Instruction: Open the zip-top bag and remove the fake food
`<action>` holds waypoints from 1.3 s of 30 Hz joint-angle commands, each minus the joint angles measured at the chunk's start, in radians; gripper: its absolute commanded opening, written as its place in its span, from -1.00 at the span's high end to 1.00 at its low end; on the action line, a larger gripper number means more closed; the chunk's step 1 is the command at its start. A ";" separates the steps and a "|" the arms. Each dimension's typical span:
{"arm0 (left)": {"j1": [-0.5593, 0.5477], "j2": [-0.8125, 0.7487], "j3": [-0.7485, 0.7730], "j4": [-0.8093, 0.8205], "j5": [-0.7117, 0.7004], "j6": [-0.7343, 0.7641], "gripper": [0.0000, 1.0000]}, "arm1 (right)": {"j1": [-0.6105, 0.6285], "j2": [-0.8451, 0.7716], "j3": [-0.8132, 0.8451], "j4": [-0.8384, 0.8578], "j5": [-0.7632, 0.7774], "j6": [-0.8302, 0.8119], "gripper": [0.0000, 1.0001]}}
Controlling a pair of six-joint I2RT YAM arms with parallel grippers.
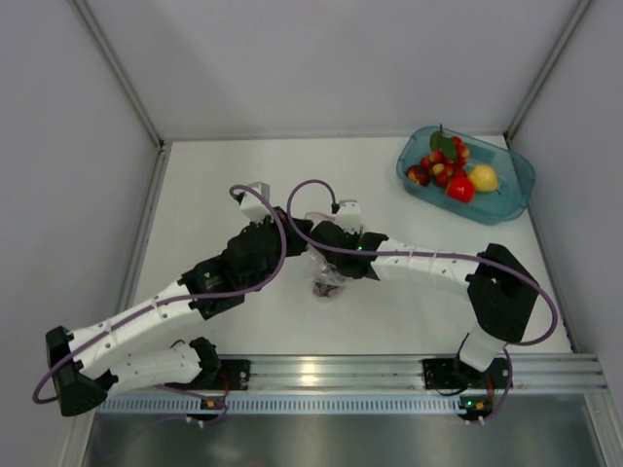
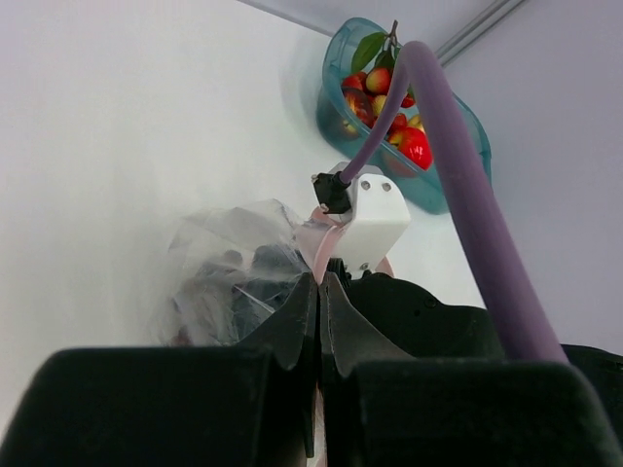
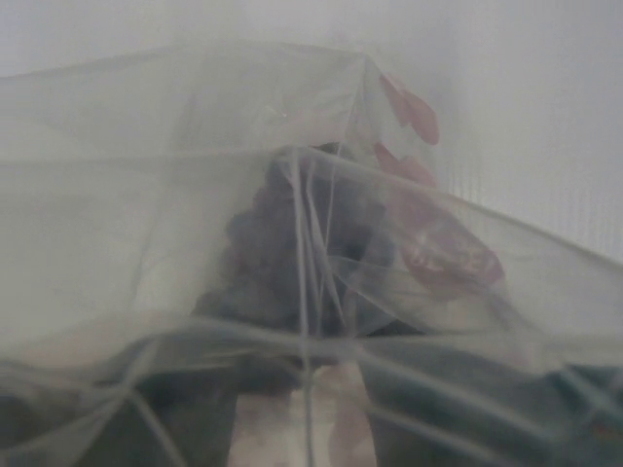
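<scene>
The clear zip-top bag (image 1: 326, 261) hangs from my left gripper over mid-table between both arms. My left gripper (image 2: 321, 278) is shut on its pink zip strip (image 2: 317, 245). A dark purple grape bunch (image 3: 282, 253) shows through the plastic and still lies inside the bag (image 3: 146, 146). My right gripper (image 3: 302, 399) is pressed into the bag. Its fingers (image 3: 458, 399) show dimly through the film, apart, just short of the grapes. More fake food lies in the teal tub (image 1: 516, 180): a red apple (image 1: 460, 189), a yellow lemon (image 1: 483, 178) and red berries (image 1: 443, 156).
The teal tub (image 2: 458, 185) stands at the back right near the enclosure wall. Grey walls close in the table on the left, back and right. Purple cables loop over both wrists. An aluminium rail (image 1: 331, 370) runs along the near edge.
</scene>
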 commanded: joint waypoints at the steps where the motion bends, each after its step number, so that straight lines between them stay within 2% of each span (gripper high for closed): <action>1: -0.012 0.001 -0.018 0.037 0.064 -0.011 1.00 | 0.026 -0.018 0.053 0.111 -0.063 -0.027 0.06; 7: -0.012 -0.001 -0.024 0.037 0.071 -0.015 1.00 | 0.034 -0.026 0.034 0.226 -0.155 -0.042 0.14; 13: -0.012 -0.010 -0.028 0.037 0.066 -0.014 1.00 | 0.029 0.071 0.144 -0.016 -0.053 -0.010 0.17; 16: -0.012 -0.011 -0.029 0.036 0.055 -0.005 1.00 | 0.023 0.085 0.149 -0.068 -0.002 0.007 0.16; 22: -0.012 -0.010 -0.029 0.031 0.040 -0.003 1.00 | 0.000 0.103 0.124 -0.095 -0.025 0.018 0.02; 30: -0.012 -0.010 -0.040 0.031 0.043 -0.003 1.00 | -0.069 0.112 0.015 0.080 -0.207 0.026 -0.25; 33: -0.014 -0.010 -0.044 0.031 0.048 -0.005 1.00 | -0.075 0.149 0.037 0.071 -0.208 0.019 -0.42; 39: -0.014 -0.004 -0.054 0.033 0.048 -0.006 1.00 | -0.075 0.227 0.072 0.045 -0.197 0.007 -0.57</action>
